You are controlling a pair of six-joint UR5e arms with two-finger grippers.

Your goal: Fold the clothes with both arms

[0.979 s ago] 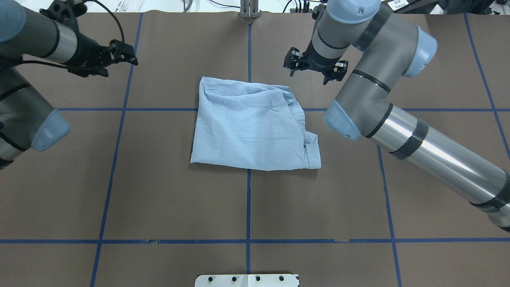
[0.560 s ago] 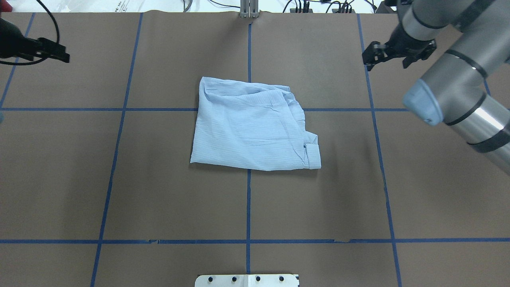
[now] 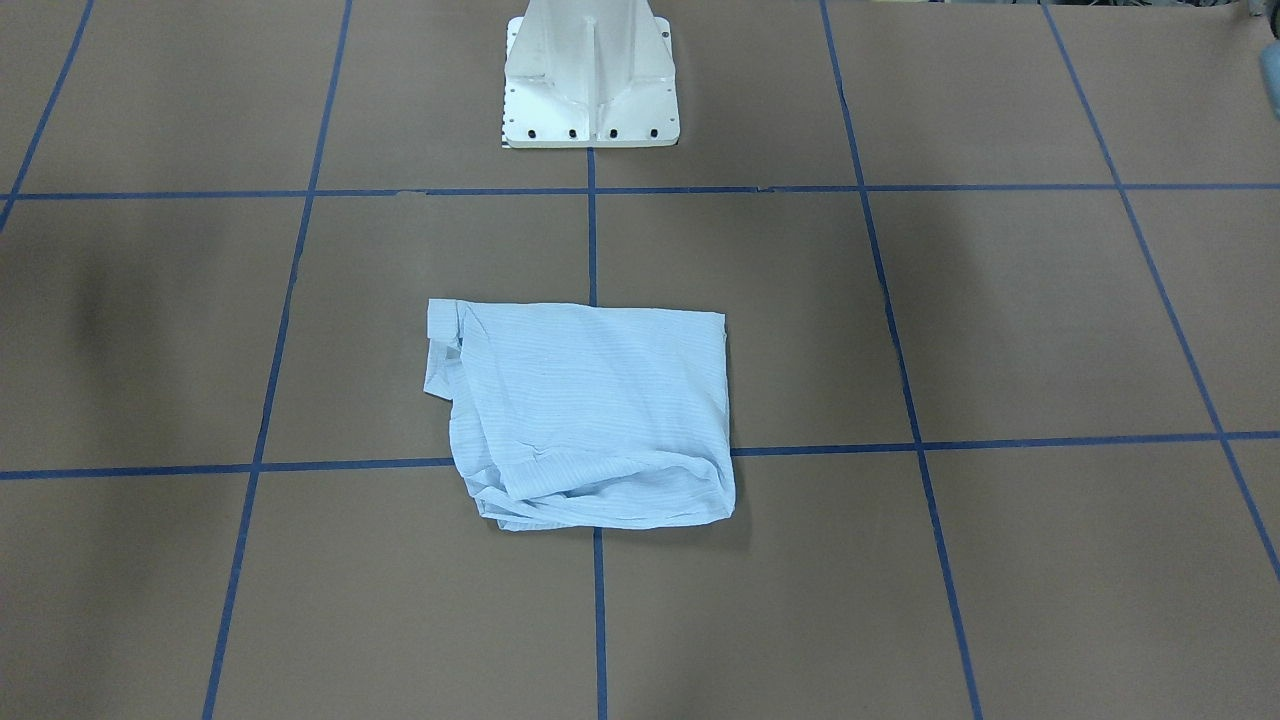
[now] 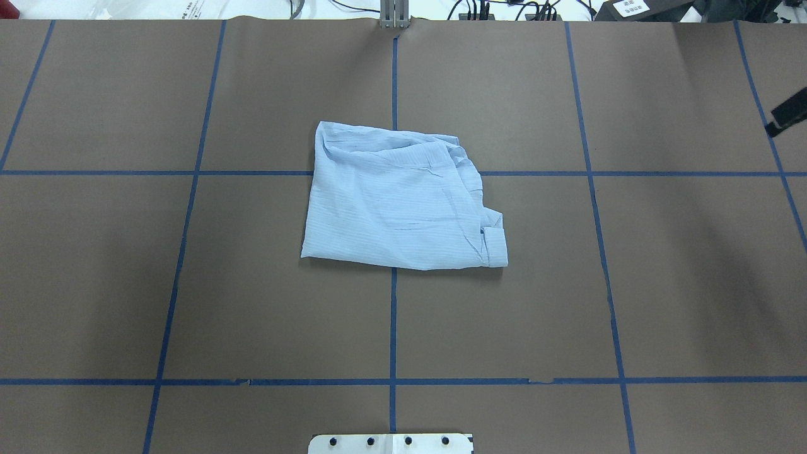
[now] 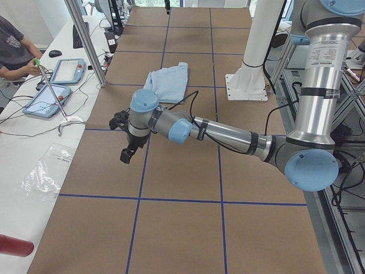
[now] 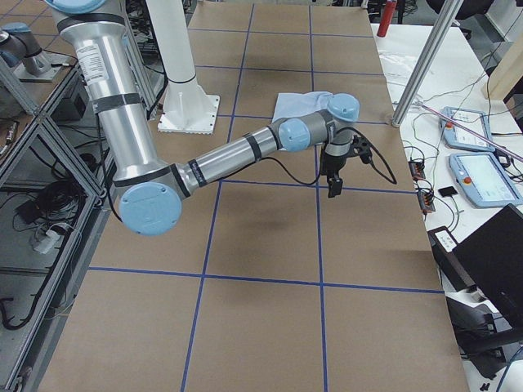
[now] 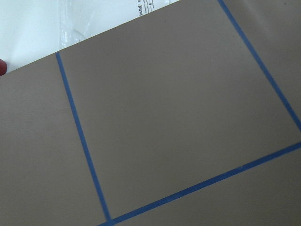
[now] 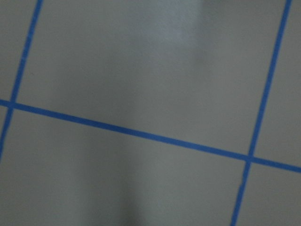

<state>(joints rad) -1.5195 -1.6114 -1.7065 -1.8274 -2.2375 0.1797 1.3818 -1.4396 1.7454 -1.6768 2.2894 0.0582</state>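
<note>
The clothes are one light blue striped shirt [image 4: 403, 198], folded into a rough square at the table's middle, also seen in the front view [image 3: 590, 410]. Nothing touches it. My left gripper [image 5: 126, 153] hangs over bare table far off to the shirt's left and shows only in the left side view, so I cannot tell its state. My right gripper [image 6: 333, 186] hangs over bare table well away from the shirt on its right. Only a black tip of it [image 4: 787, 113] shows at the overhead view's right edge, so I cannot tell whether it is open or shut. Both wrist views show only brown table and blue tape, save for a bit of the white side bench in the left one.
The white pedestal base [image 3: 590, 75] stands at the robot's side of the table. Blue tape lines [image 4: 393, 328] grid the brown surface. A side bench holds tablets [image 5: 60, 71], cables and a red object [image 5: 14, 245], with a person [image 5: 11, 45] seated there.
Both arms have swung outward from beside the shirt. The left arm has left the overhead view and the right has nearly gone off its right edge. The shirt has not moved.
</note>
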